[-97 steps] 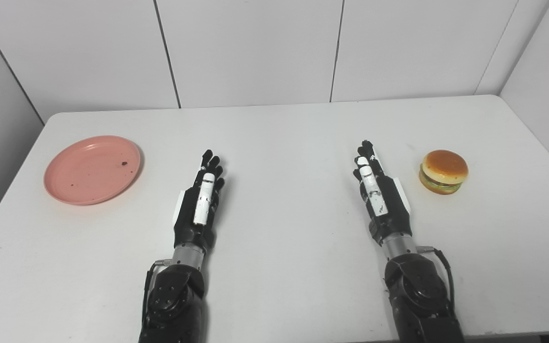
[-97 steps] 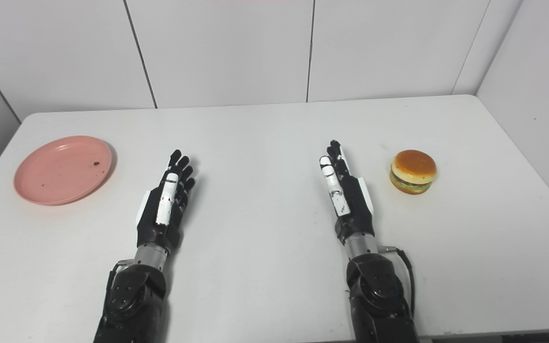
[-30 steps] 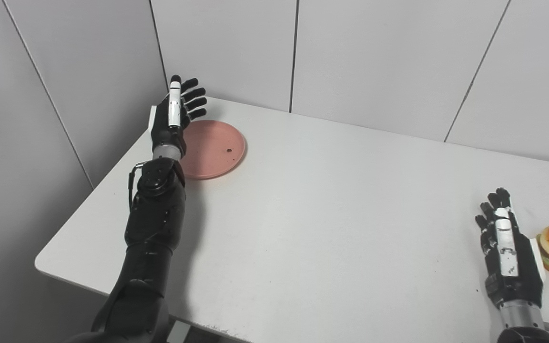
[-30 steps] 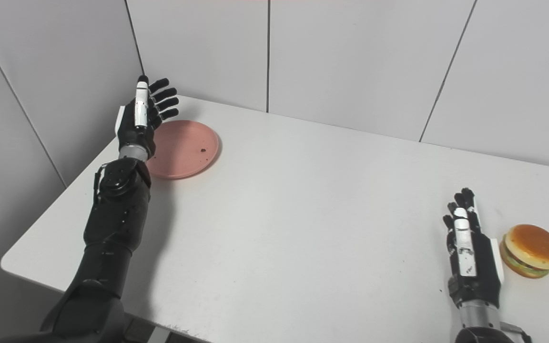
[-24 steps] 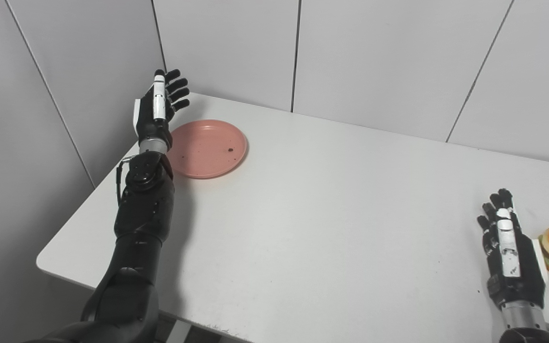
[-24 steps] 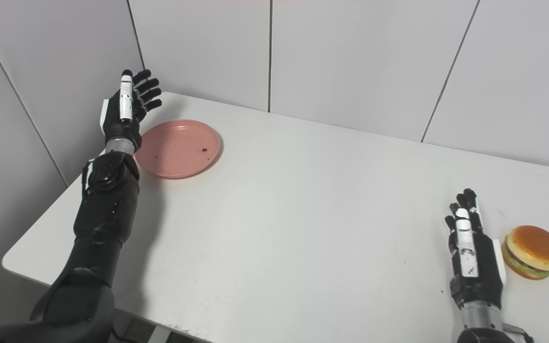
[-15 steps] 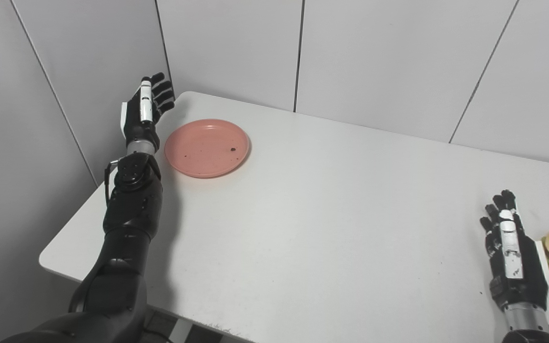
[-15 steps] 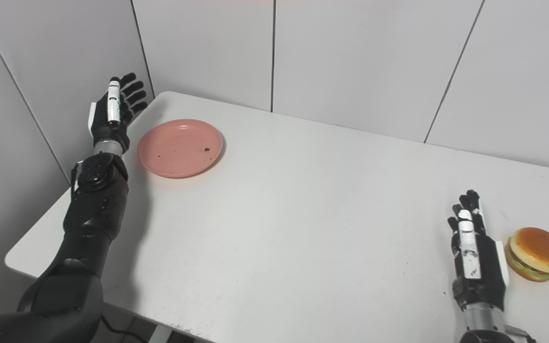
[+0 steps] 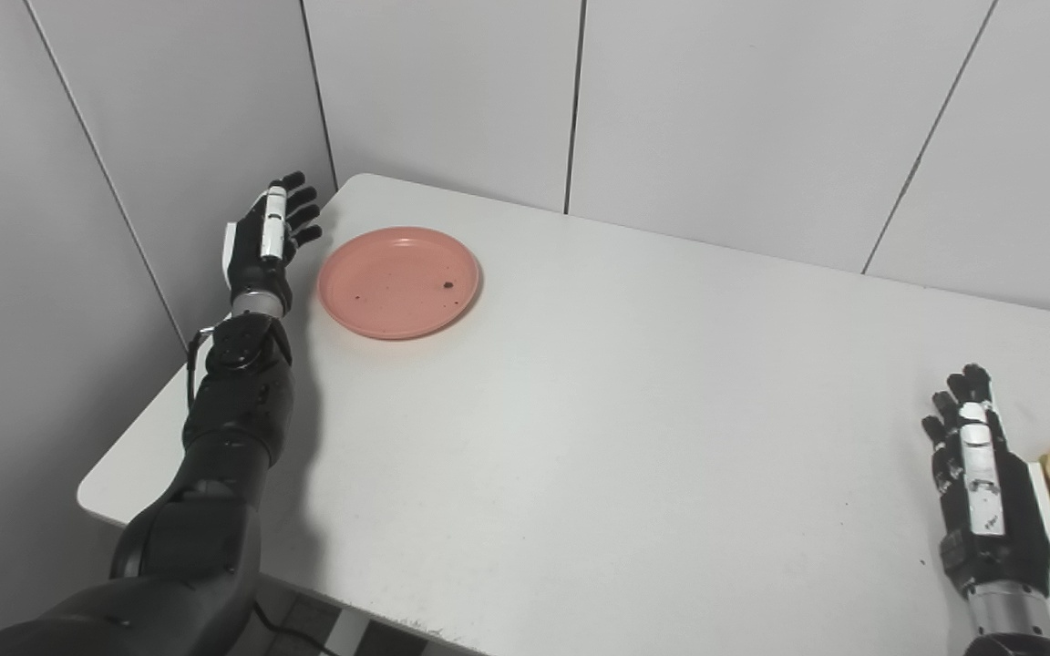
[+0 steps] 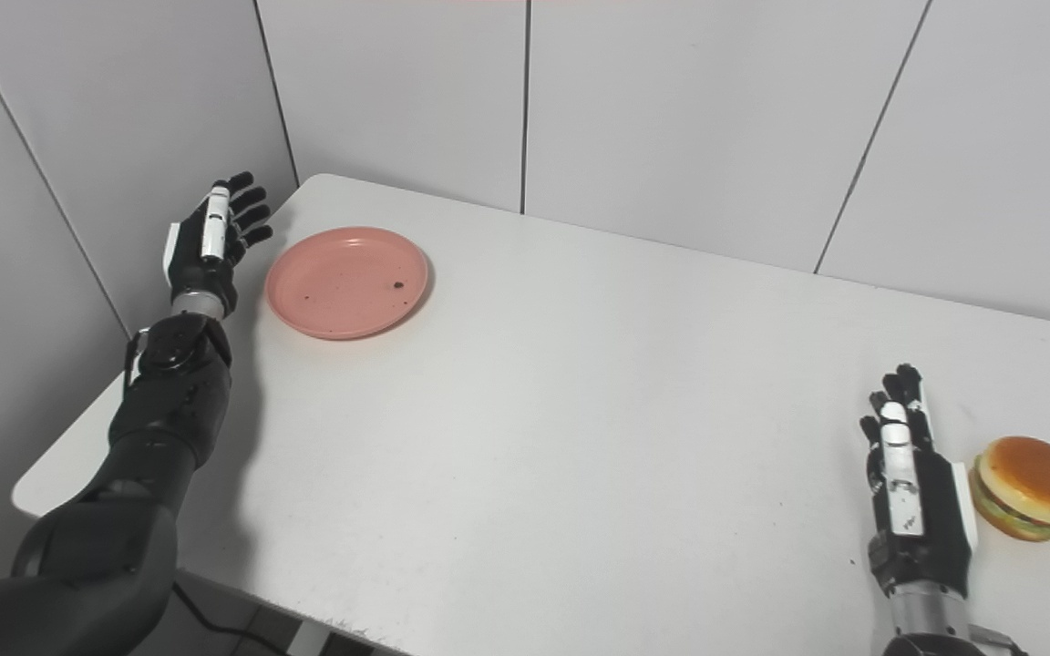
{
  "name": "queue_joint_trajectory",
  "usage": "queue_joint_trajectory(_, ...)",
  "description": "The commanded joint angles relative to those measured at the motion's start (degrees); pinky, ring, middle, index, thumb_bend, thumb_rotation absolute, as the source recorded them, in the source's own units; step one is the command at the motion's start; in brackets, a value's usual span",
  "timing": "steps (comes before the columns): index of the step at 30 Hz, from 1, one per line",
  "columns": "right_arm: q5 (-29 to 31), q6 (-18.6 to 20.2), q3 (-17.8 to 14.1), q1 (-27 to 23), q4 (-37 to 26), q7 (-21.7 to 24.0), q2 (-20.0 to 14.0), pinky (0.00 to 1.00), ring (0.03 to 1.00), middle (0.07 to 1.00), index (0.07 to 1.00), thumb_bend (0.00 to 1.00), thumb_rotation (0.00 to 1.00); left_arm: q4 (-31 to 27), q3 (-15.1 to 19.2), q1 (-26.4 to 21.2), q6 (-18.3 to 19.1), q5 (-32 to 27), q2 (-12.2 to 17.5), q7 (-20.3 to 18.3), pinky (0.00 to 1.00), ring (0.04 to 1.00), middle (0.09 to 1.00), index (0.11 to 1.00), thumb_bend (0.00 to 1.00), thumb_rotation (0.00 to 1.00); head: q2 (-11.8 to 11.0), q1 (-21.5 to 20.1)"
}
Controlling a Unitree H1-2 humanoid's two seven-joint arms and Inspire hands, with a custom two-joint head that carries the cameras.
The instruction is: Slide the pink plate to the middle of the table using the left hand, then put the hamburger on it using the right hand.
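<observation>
The pink plate (image 9: 399, 282) lies flat near the table's far left corner, with a few dark specks on it. My left hand (image 9: 265, 246) hovers open just left of the plate, over the table's left edge, fingers spread and apart from the rim. The hamburger (image 10: 1032, 487) sits at the right edge of the picture. My right hand (image 10: 912, 497) rests open on the table just left of the hamburger, not touching it.
The white table (image 9: 634, 410) stands in a corner of grey wall panels; the left wall (image 9: 60, 182) is close behind my left hand. The table's near edge (image 9: 215, 556) runs diagonally at lower left.
Over the last second my left hand has shifted slightly left, clear of the plate's left rim, and dropped a little. Plate, hamburger and right hand stay put. The camera turned left earlier.
</observation>
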Motion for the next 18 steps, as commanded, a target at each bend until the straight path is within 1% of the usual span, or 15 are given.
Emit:
queue_joint_trajectory(1,0.4,-0.9,-0.1,1.3,-0.4,0.2,0.2,1.00,1.000,1.000,1.000,0.59,0.84,0.8,-0.2,-4.4,-3.1,-0.4,2.7,-1.3,0.77,0.793,0.780,0.744,0.27,0.88,0.0,0.0)
queue_joint_trajectory(2,0.2,-0.8,0.0,1.3,-0.6,0.1,0.2,1.00,1.000,1.000,1.000,0.59,0.84,2.1,-0.1,-4.6,-3.5,-0.6,2.8,-1.7,0.77,0.794,0.780,0.744,0.27,0.88,0.0,0.0)
queue_joint_trajectory(3,0.0,-0.7,0.0,1.3,-0.7,0.1,0.2,1.00,1.000,1.000,1.000,0.58,0.85,2.9,-0.1,-4.9,-3.8,-0.9,2.8,-1.9,0.77,0.795,0.780,0.746,0.27,0.86,0.0,0.0)
queue_joint_trajectory(5,-0.1,-0.6,0.0,1.5,-1.1,-0.1,0.2,1.00,1.000,1.000,1.000,0.58,0.86,4.0,-0.1,-5.2,-3.4,-1.0,2.6,-1.3,0.77,0.787,0.776,0.744,0.27,0.84,0.1,0.0)
queue_joint_trajectory(6,0.0,-0.5,0.0,1.5,-1.3,-0.1,0.2,1.00,1.000,1.000,1.000,0.58,0.86,4.4,-0.1,-5.4,-3.2,-0.9,2.4,-1.0,0.76,0.784,0.774,0.744,0.27,0.85,0.2,0.0)
queue_joint_trajectory(8,0.2,-0.3,0.0,1.5,-1.5,0.0,0.3,1.00,1.000,1.000,1.000,0.57,0.86,5.0,-0.2,-5.5,-3.1,-0.9,2.2,-0.8,0.78,0.797,0.783,0.752,0.27,0.89,0.2,0.0)
queue_joint_trajectory(11,0.3,-0.6,0.0,1.4,-1.3,0.1,0.3,1.00,1.000,1.000,1.000,0.57,0.85,6.7,0.9,-6.2,-3.1,-2.7,1.6,-1.4,0.78,0.807,0.787,0.769,0.26,0.83,0.3,0.0)
queue_joint_trajectory(13,0.4,-0.6,0.0,1.4,-1.3,0.2,0.3,1.00,1.000,1.000,1.000,0.57,0.85,7.9,1.1,-6.6,-3.4,-3.1,1.3,-1.1,0.78,0.809,0.788,0.774,0.25,0.83,0.3,-0.1)
queue_joint_trajectory(15,0.2,-0.8,0.0,1.5,-1.2,0.1,0.2,1.00,1.000,1.000,1.000,0.56,0.85,8.4,0.8,-6.8,-3.3,-2.8,1.0,0.0,0.79,0.805,0.780,0.764,0.26,0.85,0.4,-0.2)
queue_joint_trajectory(16,0.2,-0.9,0.0,1.4,-1.2,0.2,0.2,1.00,1.000,1.000,1.000,0.57,0.85,8.4,0.5,-6.7,-3.2,-2.6,0.9,0.3,0.80,0.809,0.787,0.763,0.26,0.88,0.4,-0.2)
queue_joint_trajectory(17,0.3,-0.8,0.0,1.4,-1.2,0.2,0.2,1.00,1.000,1.000,1.000,0.57,0.85,8.1,0.2,-6.4,-3.3,-2.6,0.7,0.2,0.80,0.811,0.790,0.763,0.26,0.90,0.5,-0.3)
queue_joint_trajectory(18,0.4,-0.7,0.0,1.4,-1.2,0.3,0.2,1.00,1.000,1.000,1.000,0.57,0.85,7.9,0.0,-6.1,-3.4,-2.6,0.6,0.0,0.81,0.820,0.799,0.771,0.26,0.88,0.5,-0.3)
